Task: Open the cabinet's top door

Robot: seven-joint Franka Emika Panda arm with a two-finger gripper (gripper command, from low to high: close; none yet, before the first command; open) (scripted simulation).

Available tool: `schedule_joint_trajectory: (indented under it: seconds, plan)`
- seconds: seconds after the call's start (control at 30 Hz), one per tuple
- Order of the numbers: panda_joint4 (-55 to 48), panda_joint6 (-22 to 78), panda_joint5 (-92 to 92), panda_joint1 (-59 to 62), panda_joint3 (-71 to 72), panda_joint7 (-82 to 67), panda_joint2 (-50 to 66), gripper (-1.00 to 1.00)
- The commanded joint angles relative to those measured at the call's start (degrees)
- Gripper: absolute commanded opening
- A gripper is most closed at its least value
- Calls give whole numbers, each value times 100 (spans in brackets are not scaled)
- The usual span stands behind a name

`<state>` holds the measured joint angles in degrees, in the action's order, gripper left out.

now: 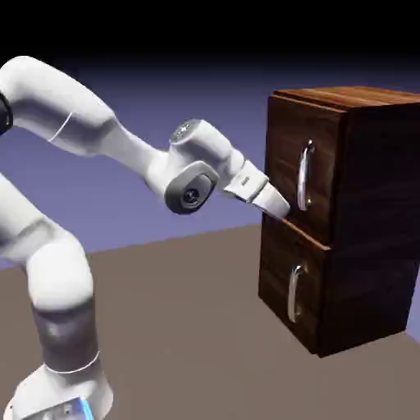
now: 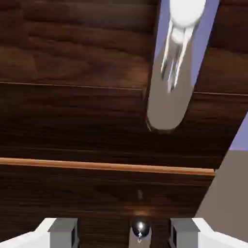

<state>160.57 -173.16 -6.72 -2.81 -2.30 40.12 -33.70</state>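
Exterior view: the cabinet (image 1: 344,221) stands on the tabletop (image 1: 189,328) at right, its top door (image 1: 299,176) shut; the gripper (image 1: 283,207) points at that door's lower edge. Hand view: fingertips (image 2: 63,231) spread apart, silver handle (image 2: 169,92) above them.

Dark wood cabinet (image 1: 361,221) upright on desk, right side. Top door (image 1: 299,164) shut, flush w/ front; silver vertical handle (image 1: 304,175).
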Motion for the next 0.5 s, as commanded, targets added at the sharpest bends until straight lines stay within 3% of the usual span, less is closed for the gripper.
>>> schedule_joint_trajectory:
  seconds: [0.0,0.47]
  plan:
    - [-16,31,-250,-79,-85,-87,-39,0]
    - [-241,471,-3739,-1178,-1278,-1301,-578,0]
